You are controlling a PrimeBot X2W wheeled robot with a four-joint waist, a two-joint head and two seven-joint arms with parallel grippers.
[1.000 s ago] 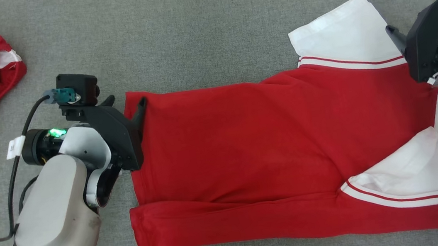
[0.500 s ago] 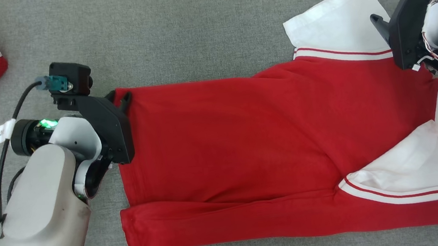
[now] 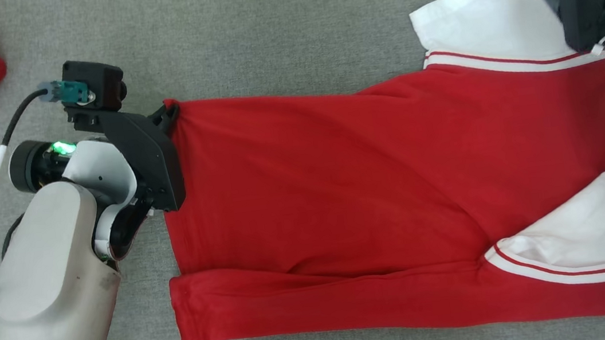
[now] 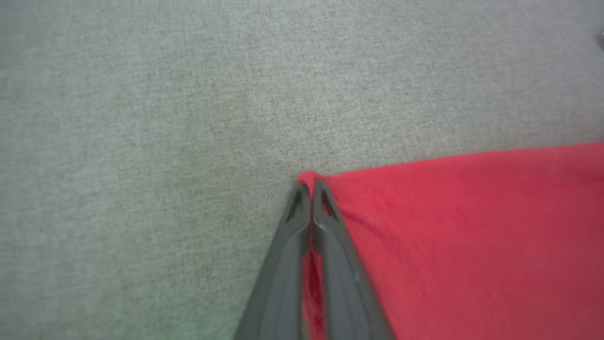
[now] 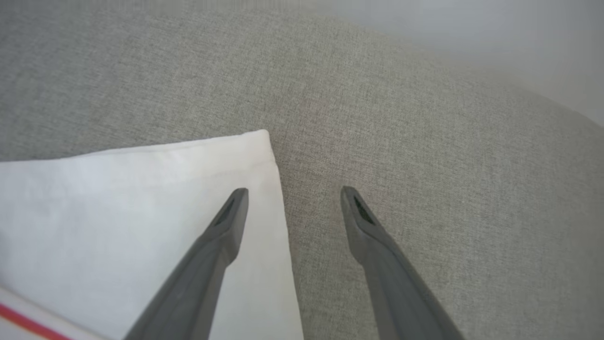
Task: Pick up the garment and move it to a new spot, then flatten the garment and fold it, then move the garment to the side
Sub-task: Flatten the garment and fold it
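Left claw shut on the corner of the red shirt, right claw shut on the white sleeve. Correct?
Not quite. The right claw is open, not shut: the right wrist view shows its jaws apart, one over the white sleeve, one over the grey surface. The left claw is shut on the corner of the red shirt.
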